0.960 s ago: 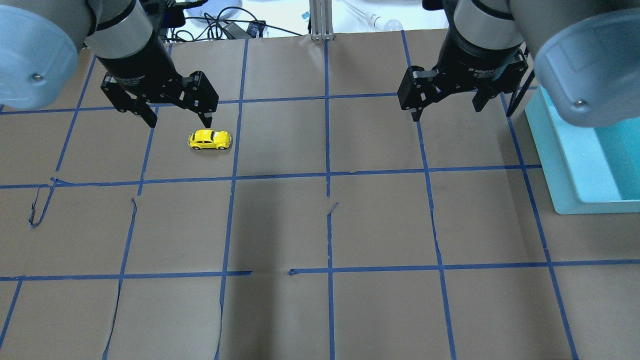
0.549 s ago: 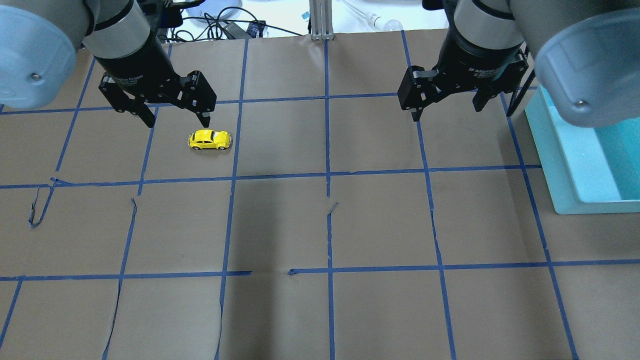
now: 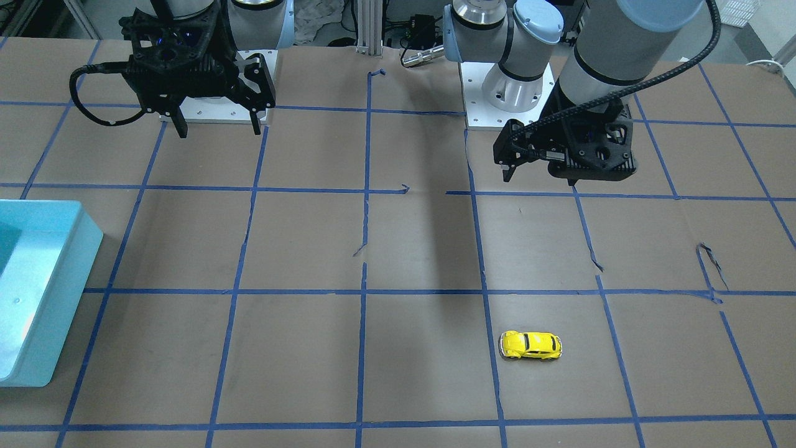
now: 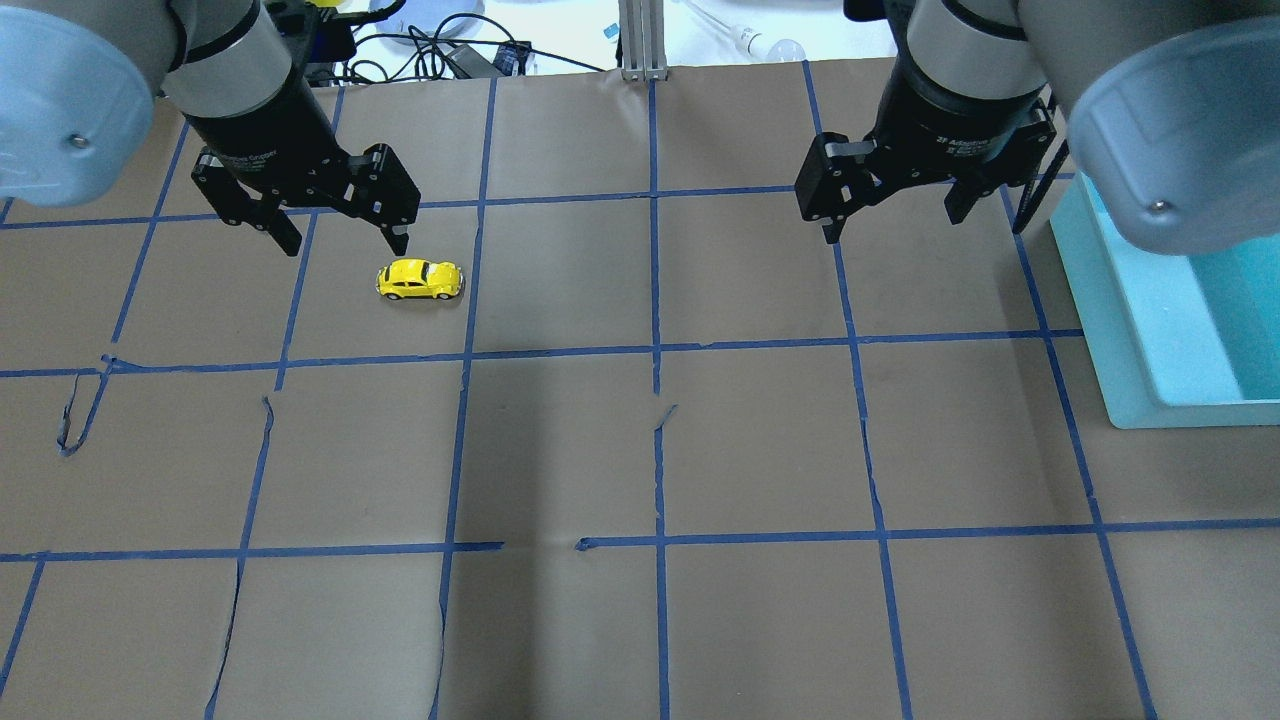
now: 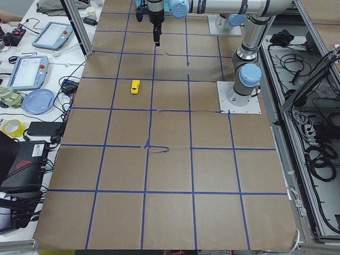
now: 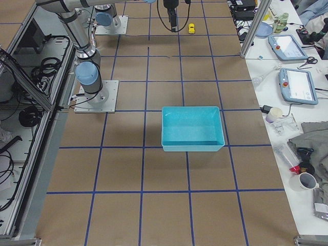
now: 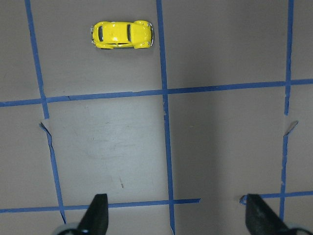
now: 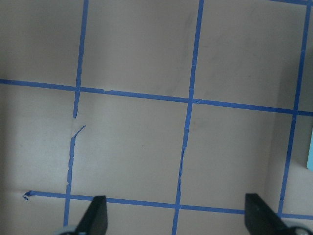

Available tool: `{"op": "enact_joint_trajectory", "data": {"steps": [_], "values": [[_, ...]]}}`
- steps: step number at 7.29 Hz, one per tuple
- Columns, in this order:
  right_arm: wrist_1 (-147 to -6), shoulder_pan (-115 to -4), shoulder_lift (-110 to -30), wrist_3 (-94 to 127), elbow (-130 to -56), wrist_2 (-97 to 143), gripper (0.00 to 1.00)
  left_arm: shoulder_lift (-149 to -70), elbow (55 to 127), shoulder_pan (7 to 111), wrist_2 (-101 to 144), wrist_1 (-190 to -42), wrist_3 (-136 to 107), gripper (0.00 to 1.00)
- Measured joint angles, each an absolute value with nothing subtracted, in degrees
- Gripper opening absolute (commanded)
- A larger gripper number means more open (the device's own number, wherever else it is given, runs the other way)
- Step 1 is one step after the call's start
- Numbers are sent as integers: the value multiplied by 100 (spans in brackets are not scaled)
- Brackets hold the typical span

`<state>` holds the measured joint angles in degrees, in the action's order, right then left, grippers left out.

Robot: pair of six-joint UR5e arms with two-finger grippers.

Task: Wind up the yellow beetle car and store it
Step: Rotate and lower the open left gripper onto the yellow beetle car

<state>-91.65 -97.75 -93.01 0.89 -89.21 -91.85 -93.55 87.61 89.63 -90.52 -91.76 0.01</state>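
Observation:
The yellow beetle car (image 4: pixel 420 280) stands on its wheels on the brown paper table, in a taped square on the left side. It also shows in the front view (image 3: pixel 530 346) and the left wrist view (image 7: pixel 122 34). My left gripper (image 4: pixel 345 243) is open and empty. It hangs above the table just behind and to the left of the car, not touching it (image 3: pixel 540 179) (image 7: pixel 177 215). My right gripper (image 4: pixel 893 222) is open and empty, high over the right side, far from the car (image 3: pixel 219 130) (image 8: pixel 176 215).
A teal bin (image 4: pixel 1100 330) stands open on the table's right side (image 3: pixel 62 286) (image 6: pixel 192 146). Blue tape lines grid the brown paper, with some torn, lifted ends (image 4: pixel 75 420). Cables and devices (image 4: pixel 440 50) lie past the far edge.
My left gripper has shifted slightly to the left in the overhead view and looks a little smaller. The car and the right gripper have not moved.

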Motion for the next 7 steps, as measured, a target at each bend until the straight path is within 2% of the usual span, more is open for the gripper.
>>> {"op": "enact_joint_trajectory", "data": {"steps": [3,7], "values": [[-9159,-9782,-9307,94,-8921,-9179,100,-9386,8767,8886,-9037,-9039,-1713,100],[-9156,-9770,-9300,96,-8929,-9179,100,-9619,9118,8178,-9023,-8749,-3255,100]]}}
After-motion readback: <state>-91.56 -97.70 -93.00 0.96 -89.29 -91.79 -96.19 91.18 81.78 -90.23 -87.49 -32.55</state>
